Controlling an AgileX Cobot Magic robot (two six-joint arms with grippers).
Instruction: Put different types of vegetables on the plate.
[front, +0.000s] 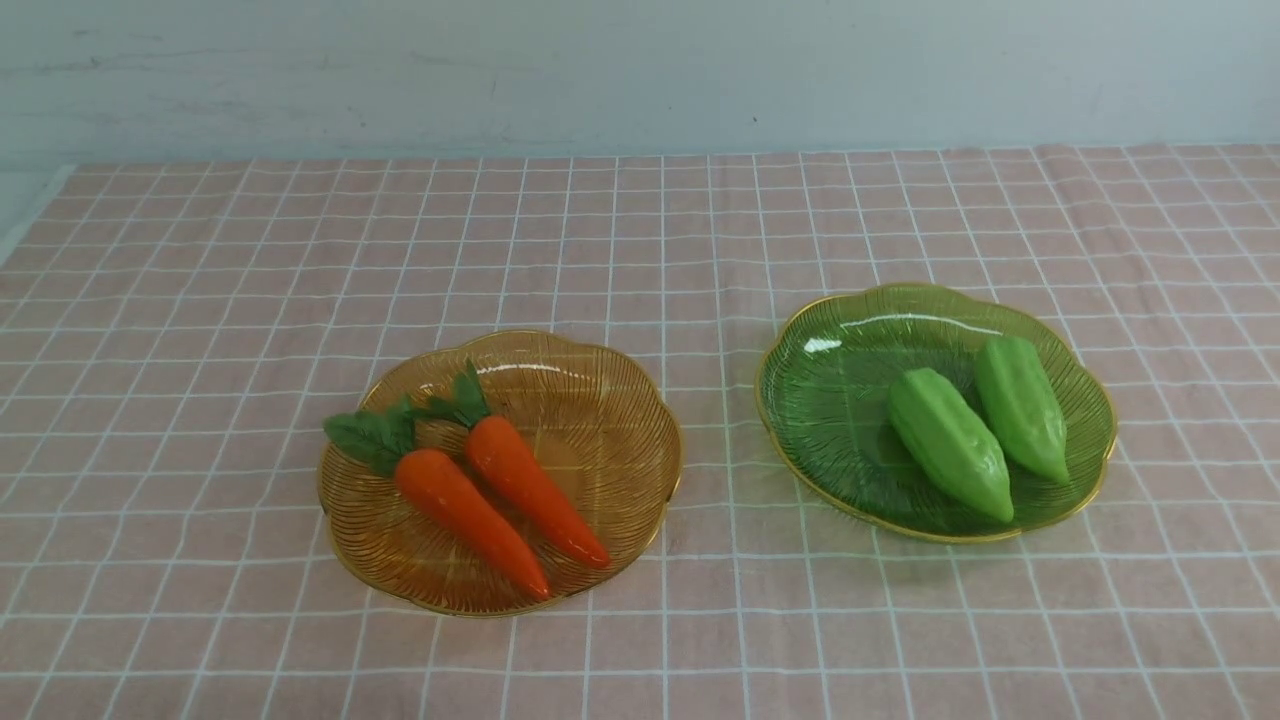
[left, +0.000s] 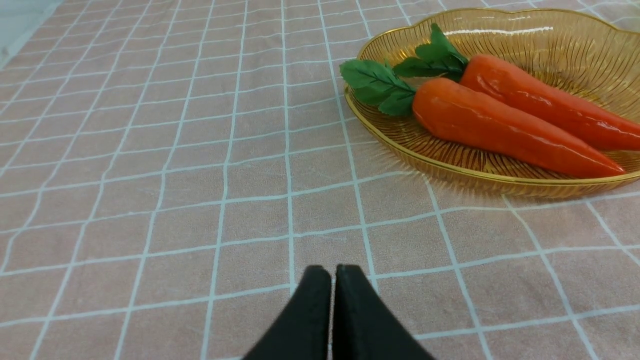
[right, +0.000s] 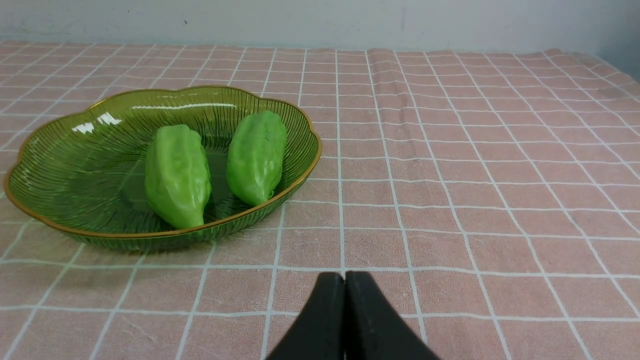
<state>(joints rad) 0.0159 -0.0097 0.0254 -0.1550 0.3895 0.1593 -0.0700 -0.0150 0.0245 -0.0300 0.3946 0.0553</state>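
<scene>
Two orange carrots (front: 470, 510) (front: 535, 488) with green leaf tops lie side by side in an amber plate (front: 620, 400) left of centre. Two light-green ridged gourds (front: 950, 443) (front: 1022, 405) lie together in a green plate (front: 820, 380) on the right. Neither arm shows in the front view. My left gripper (left: 333, 272) is shut and empty above the cloth, short of the amber plate (left: 450, 167) and its carrots (left: 500, 125). Above the cloth, short of the green plate (right: 60, 165) and its gourds (right: 177, 172), my right gripper (right: 344, 277) is shut and empty too.
A pink cloth with a white grid (front: 640, 230) covers the table up to a pale wall (front: 640, 70). The table's left edge (front: 30, 215) shows at the far left. A fold in the cloth (right: 385, 85) runs behind the green plate.
</scene>
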